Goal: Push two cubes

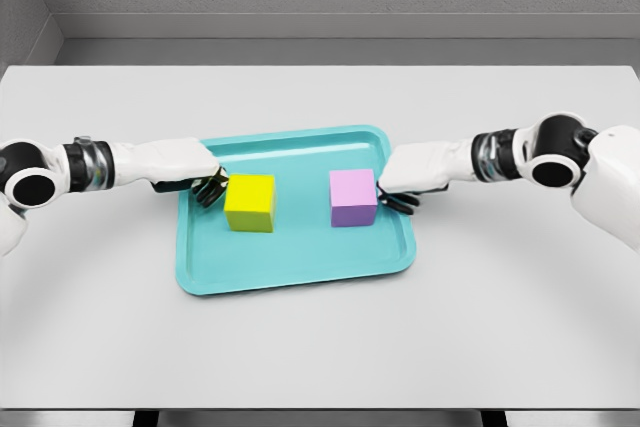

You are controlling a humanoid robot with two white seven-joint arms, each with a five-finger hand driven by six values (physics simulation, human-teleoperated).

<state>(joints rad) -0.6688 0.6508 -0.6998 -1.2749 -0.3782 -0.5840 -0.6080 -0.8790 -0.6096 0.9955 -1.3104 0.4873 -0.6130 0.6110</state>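
A yellow cube [250, 203] sits on the left half of a teal tray [300, 267], and a pink cube [353, 197] sits on the right half. A gap of tray floor separates the two cubes. My left hand [210, 187] reaches in from the left, its dark fingers relaxed and touching the yellow cube's left face. My right hand [397, 195] comes in from the right, its fingers resting against the pink cube's right face. Neither hand grasps anything.
The tray lies in the middle of a white table [320, 347]. A grey wall runs behind the table's far edge. Both forearms lie low over the table, crossing the tray's left and right rims.
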